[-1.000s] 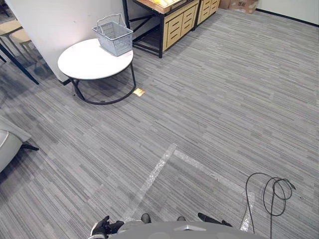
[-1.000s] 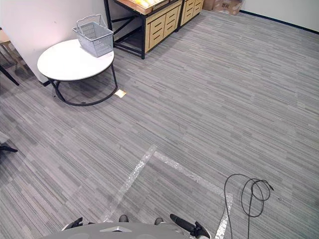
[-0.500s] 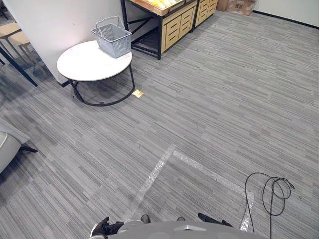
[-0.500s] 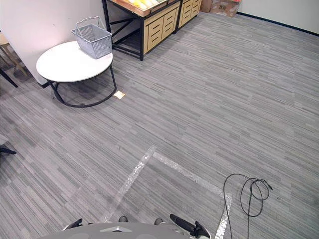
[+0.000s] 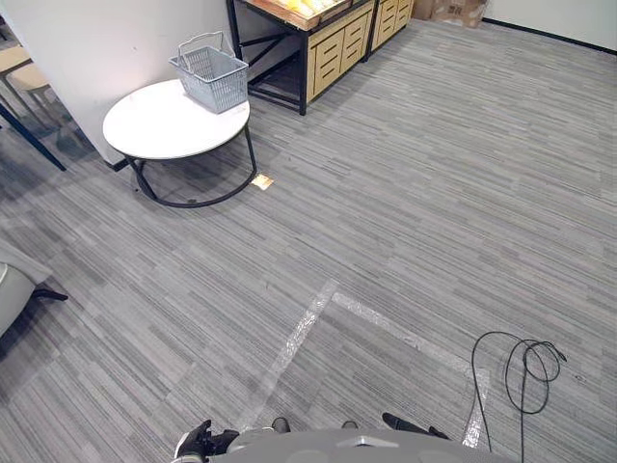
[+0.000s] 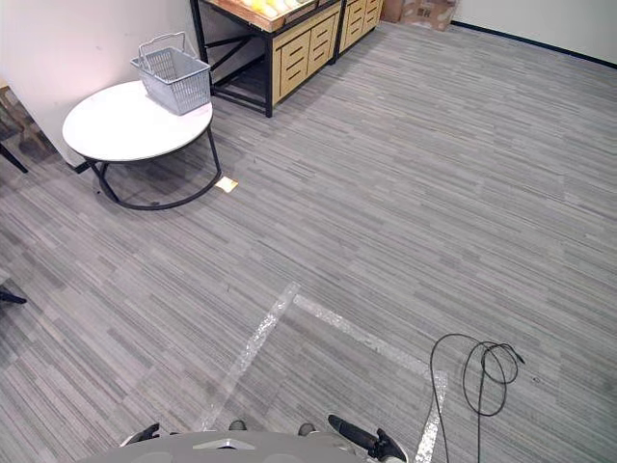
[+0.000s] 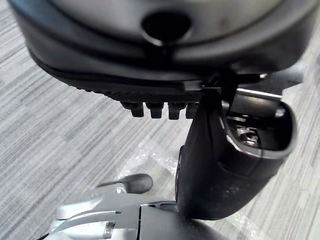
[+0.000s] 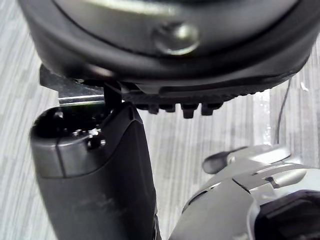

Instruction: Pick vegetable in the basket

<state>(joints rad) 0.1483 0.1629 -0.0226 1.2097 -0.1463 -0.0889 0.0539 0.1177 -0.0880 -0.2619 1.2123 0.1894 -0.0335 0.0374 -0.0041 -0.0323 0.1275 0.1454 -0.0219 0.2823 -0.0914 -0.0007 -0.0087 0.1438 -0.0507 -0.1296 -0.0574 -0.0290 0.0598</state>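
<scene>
The left hand (image 7: 215, 170) and right hand (image 8: 95, 185) hung with relaxed fingers, holding nothing. Far ahead and left of both, the grey wire basket (image 5: 210, 77) stood on a round white table (image 5: 154, 125).

The floor (image 5: 434, 174) is grey carpet with thin stripes. Shiny tape (image 5: 299, 338) makes lines on it, near. Far left, a round white table (image 5: 154, 130) with black legs stands by a white wall (image 5: 106, 39). A wooden cabinet (image 5: 333, 53) with drawers is behind it.
</scene>
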